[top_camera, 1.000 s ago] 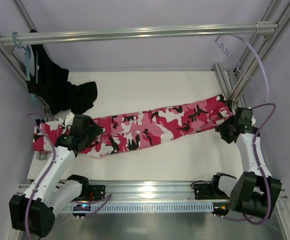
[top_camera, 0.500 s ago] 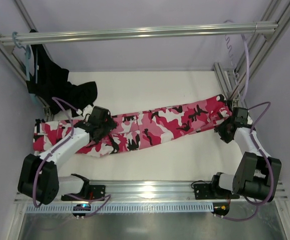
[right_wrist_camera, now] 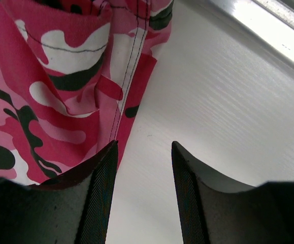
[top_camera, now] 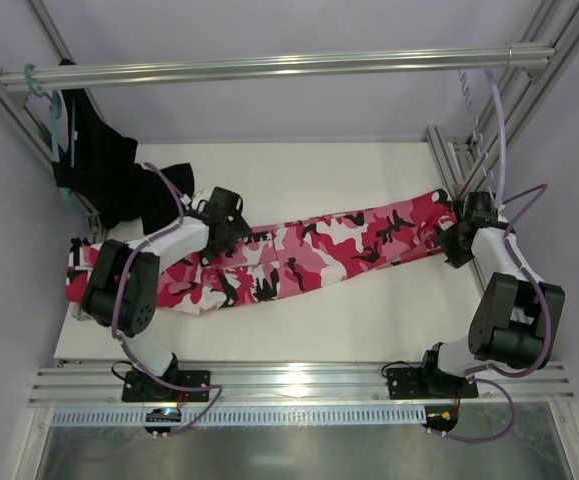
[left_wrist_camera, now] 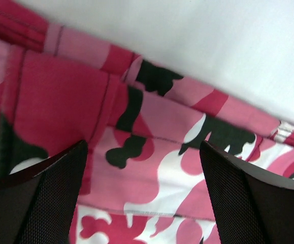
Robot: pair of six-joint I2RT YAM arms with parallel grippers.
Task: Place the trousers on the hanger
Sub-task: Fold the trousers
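Down at the near edge, both arms reach out over the white tabletop (top_camera: 369, 310), and the trousers (top_camera: 309, 255) lie stretched across it in one long band of pink, crimson, white and black camouflage, running from the left edge up towards the far right corner. On the left, the left fingers (left_wrist_camera: 40, 198) are spread wide just above the cloth well in from its left end; there is nothing between them, only flat fabric with its seams and stitching showing underneath. Over on the right, the right fingers (right_wrist_camera: 98, 198) are parted about halfway at the trousers' right end and grasp nothing: bare tabletop shows in the gap, and the stitched edge of the cloth lies just beside the left-hand finger. An aluminium frame (right_wrist_camera: 268, 30) runs along the tabletop's edge just past them. Further back on the left, a black garment (top_camera: 119, 185) droops onto the tabletop from a teal hanger (top_camera: 57, 120) hooked on the metal rail (top_camera: 269, 65) across the back
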